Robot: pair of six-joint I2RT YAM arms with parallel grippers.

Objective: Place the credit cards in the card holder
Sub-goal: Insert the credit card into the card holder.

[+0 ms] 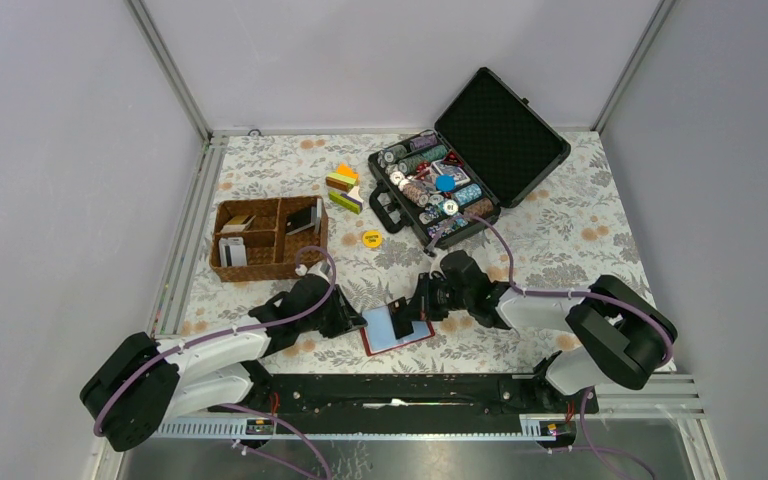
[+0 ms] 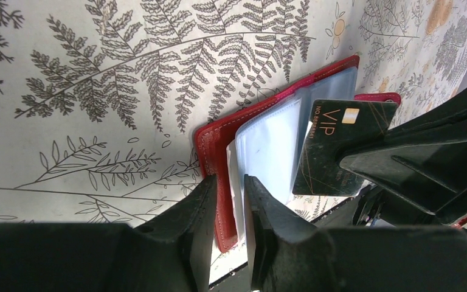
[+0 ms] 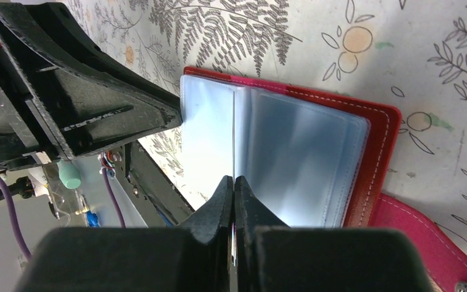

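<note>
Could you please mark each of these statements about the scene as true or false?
1. The right gripper is clamped on a dark card marked VIP. True.
2. The card holder lies folded shut. False: it lies open, with its clear pockets showing.
3. The black case stands open with poker chips inside. True.
4. The wicker basket has nothing in it. False: cards stand in its compartments.
5. The left gripper is over the basket. False: its jaws straddle the card holder's edge.
</note>
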